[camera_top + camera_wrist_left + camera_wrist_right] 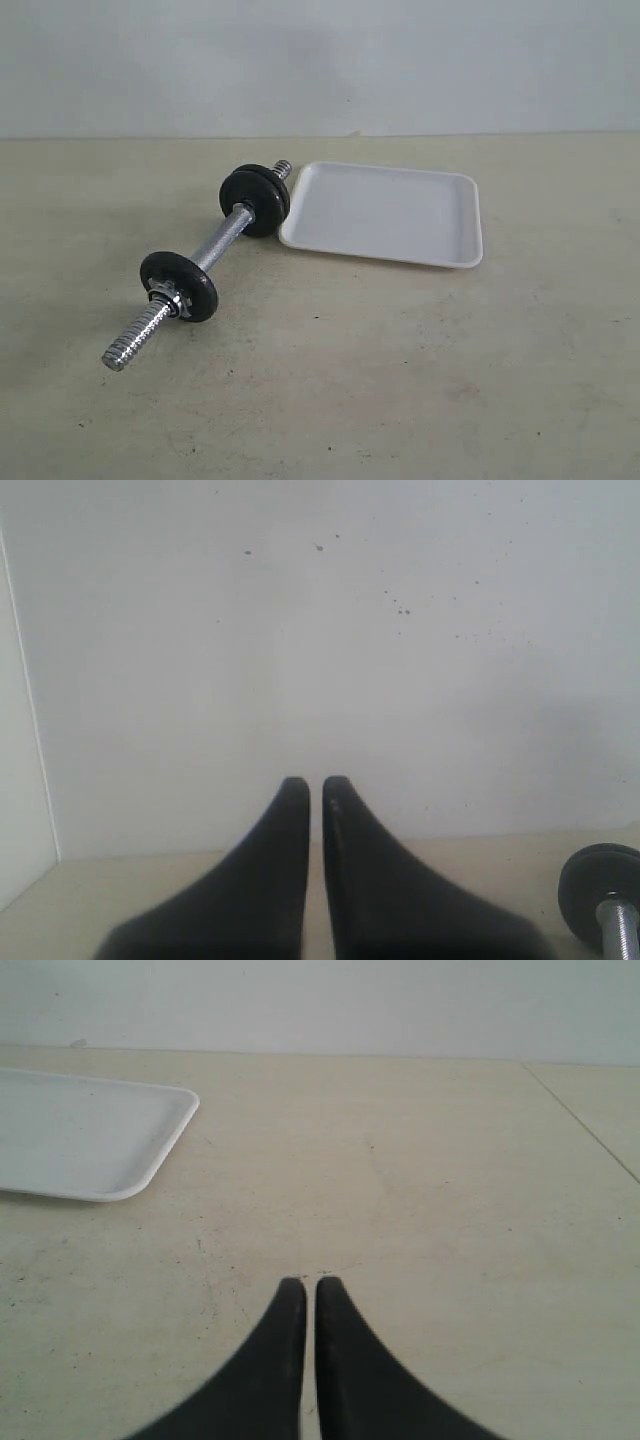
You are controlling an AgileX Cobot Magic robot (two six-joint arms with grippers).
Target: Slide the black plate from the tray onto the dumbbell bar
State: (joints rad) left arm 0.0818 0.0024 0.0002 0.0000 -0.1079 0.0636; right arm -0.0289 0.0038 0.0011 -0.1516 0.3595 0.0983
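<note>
Tray (390, 212) looks bare and the black plate (262, 200) sits on the dumbbell bar (222, 240) at the end beside the tray, so with left gripper (315, 783) and right gripper (303, 1283) both pinched together empty, you only verify seating, don't nudge it.

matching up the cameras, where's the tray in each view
Exterior: the tray sits right of centre, beside the bar's far end.
Left wrist: not in it.
Right wrist: the right end of it shows, cut off at the frame edge, beyond the shut right claw.
Shared landmark: the beige table, seen in all three.
</note>
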